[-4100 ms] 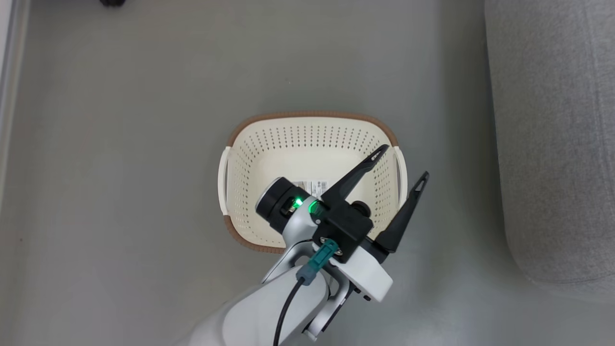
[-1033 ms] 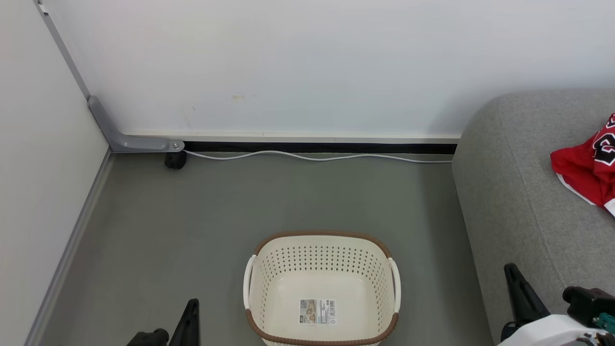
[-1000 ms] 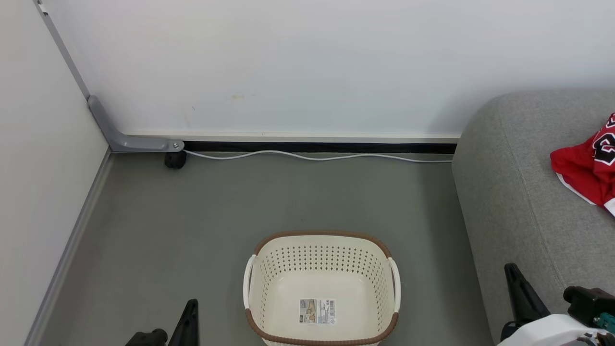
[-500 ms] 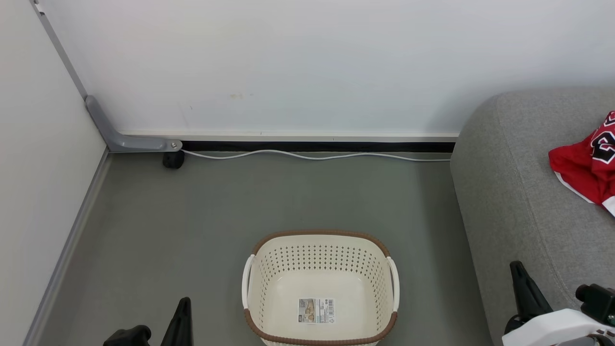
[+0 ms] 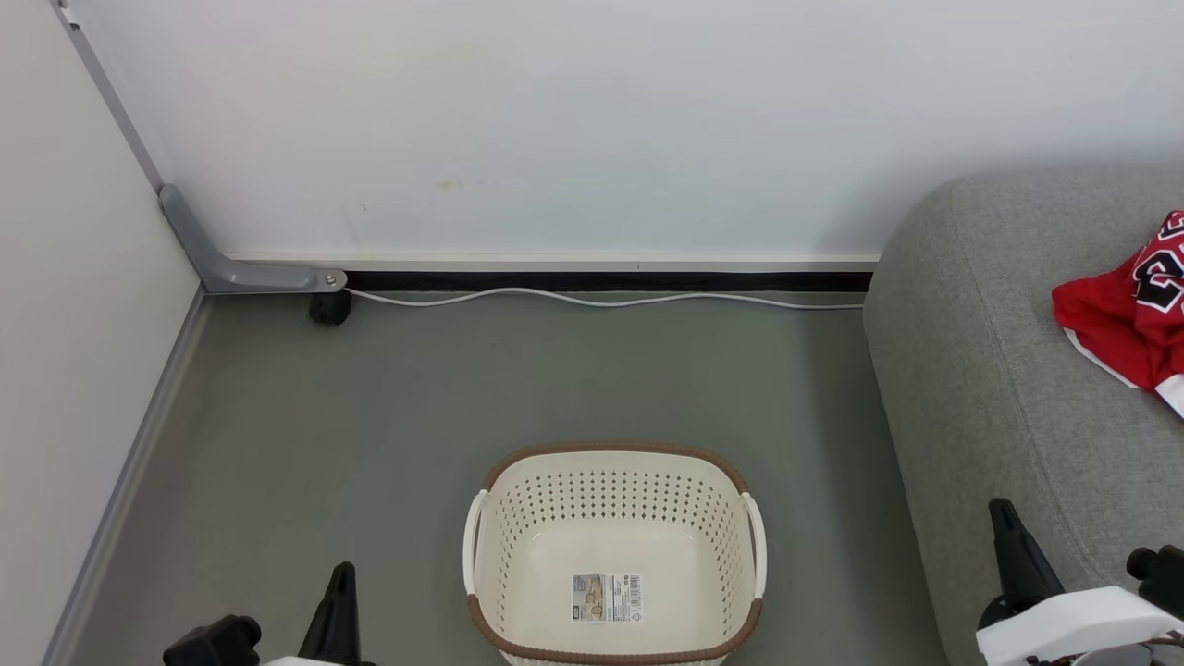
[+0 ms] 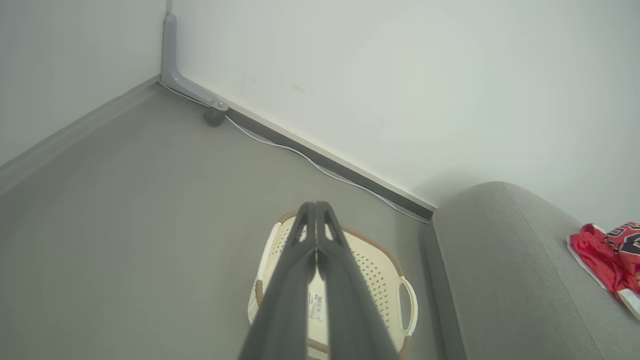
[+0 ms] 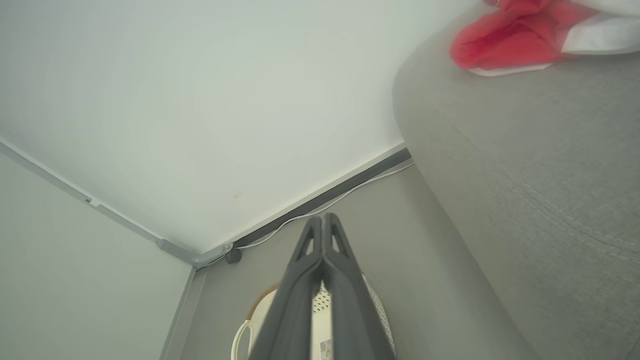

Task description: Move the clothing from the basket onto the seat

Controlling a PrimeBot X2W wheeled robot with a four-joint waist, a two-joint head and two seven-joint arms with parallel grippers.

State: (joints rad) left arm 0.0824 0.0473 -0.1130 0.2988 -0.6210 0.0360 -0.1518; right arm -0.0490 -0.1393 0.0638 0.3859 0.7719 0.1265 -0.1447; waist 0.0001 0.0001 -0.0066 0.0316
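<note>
- The basket (image 5: 614, 452) sat on open floor (image 5: 370, 398), apart from the rounded edge of the seat (image 5: 980, 388).
- The clothing (image 5: 1115, 319) lay on the seat, back from that edge.
- Left gripper (image 6: 315, 209) and right gripper (image 7: 323, 220) — fingers pressed together, gripping nothing.

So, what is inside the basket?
Inside the basket, a label sticker lies on its bare floor, nothing else. The red clothing lies on the seat. The near wall's inner face is hidden by the rim.
</note>
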